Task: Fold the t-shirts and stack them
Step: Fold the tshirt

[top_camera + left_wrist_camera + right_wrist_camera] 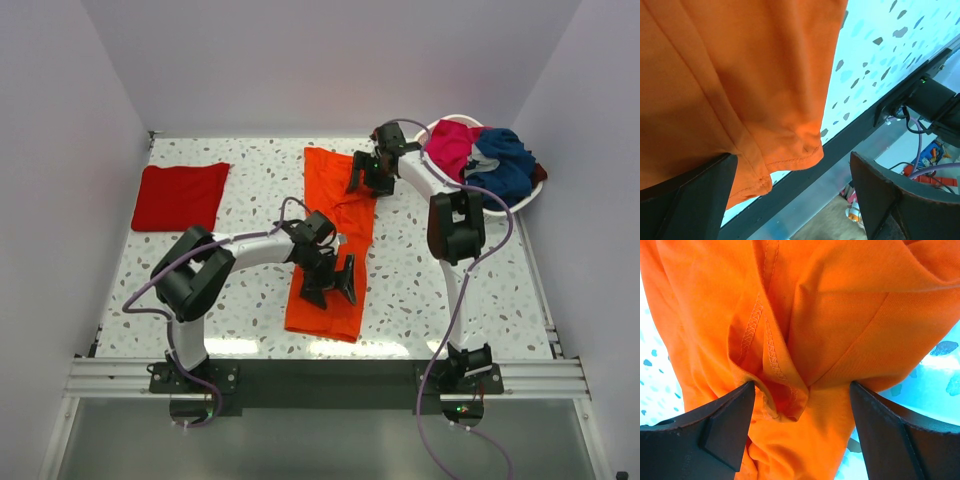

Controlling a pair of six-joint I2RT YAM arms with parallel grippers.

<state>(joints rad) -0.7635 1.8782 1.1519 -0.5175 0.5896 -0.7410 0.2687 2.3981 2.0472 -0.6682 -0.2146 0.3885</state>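
- Task's thing: the long bright orange cloth t-shirt [322, 190], folded into a narrow strip, lies flat across the middle of the white speckled table [250, 190]. It runs from the far side to near the front edge.
- Risk, largest: the right gripper [368, 180] sits on the strip's far end, jaws apart, with a puckered, stitched ridge of cloth between them. Closing here would probably catch only the loose top layer. A lift would then peel the strip open.
- Risk, second: the left gripper [330, 288] hovers at the near end with its jaws spread wide and nothing between them. The hem corner lies just beside one finger. A close could miss the hem, so the two ends would rise unevenly and the fold would go skew.
- Risk, minor: the near hem lies close to the front edge, and a drag towards the bases could pull it over.
- Count, t-shirts: four.
  - One orange.
  - One dark red cloth t-shirt [180, 197], folded square at the far left, well apart.
  - One magenta t-shirt [452, 145] and one navy t-shirt [505, 165], crumpled in the basket. Cannot tell whether more lie beneath.
- Count, arms: two, with one gripper each.
- Count, baskets: one white plastic basket [452, 119], far right.
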